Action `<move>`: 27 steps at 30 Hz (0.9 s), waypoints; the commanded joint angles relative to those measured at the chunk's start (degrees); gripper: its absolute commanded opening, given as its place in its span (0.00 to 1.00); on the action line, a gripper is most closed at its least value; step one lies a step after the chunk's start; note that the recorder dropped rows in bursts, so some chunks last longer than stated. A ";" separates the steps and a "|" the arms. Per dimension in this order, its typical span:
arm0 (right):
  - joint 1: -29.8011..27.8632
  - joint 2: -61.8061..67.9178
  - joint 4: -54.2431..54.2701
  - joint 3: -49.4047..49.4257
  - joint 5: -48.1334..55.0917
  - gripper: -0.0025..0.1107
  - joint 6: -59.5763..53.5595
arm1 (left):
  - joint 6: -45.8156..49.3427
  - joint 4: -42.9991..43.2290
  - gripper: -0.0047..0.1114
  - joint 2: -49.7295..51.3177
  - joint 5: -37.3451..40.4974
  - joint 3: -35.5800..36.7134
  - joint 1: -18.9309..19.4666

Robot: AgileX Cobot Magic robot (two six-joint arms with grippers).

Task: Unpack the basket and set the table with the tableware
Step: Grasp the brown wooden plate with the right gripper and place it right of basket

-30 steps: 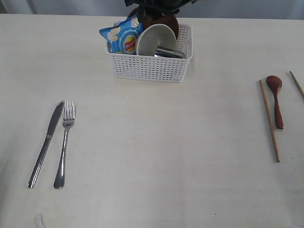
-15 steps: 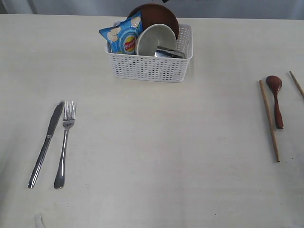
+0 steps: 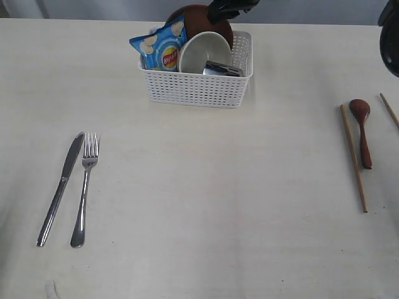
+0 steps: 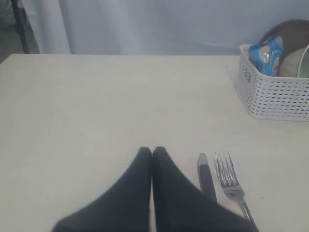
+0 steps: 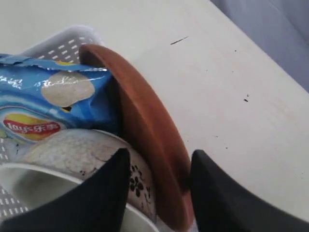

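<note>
The white basket (image 3: 196,87) stands at the table's far middle and holds the reddish-brown plate (image 3: 199,22) on edge, the pale bowl (image 3: 202,53) and the steel cup (image 3: 221,68). My right gripper (image 5: 159,162) is open, one finger on each side of the plate's (image 5: 145,125) upper rim, with the bowl (image 5: 82,154) beside the inner finger. It shows at the top edge of the exterior view (image 3: 227,7). The left gripper (image 4: 152,151) is shut and empty, held back out of the exterior view.
A blue chips bag (image 3: 161,50) leans in the basket's left end. Knife (image 3: 59,187) and fork (image 3: 84,187) lie side by side at the left. The dark spoon (image 3: 361,131) lies between two chopsticks (image 3: 353,159) at the right. Part of a dark arm (image 3: 389,37) hangs at the upper right edge.
The right gripper rose out of the exterior view half a second ago and has come back down over the plate's rim. The chips bag shifted slightly. The left gripper stays shut.
</note>
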 commanded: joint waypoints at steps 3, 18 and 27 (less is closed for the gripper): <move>-0.34 1.07 0.98 -0.18 -4.04 0.34 -1.15 | 0.22 0.44 0.04 -0.24 -0.57 0.13 0.17; -0.34 -4.82 -1.42 -0.18 -4.74 0.02 -1.12 | 0.22 0.44 0.04 -0.24 -0.57 0.13 0.17; -0.34 -12.52 -15.19 -0.18 -4.00 0.02 11.00 | 0.22 0.44 0.04 -0.24 -0.57 0.13 0.17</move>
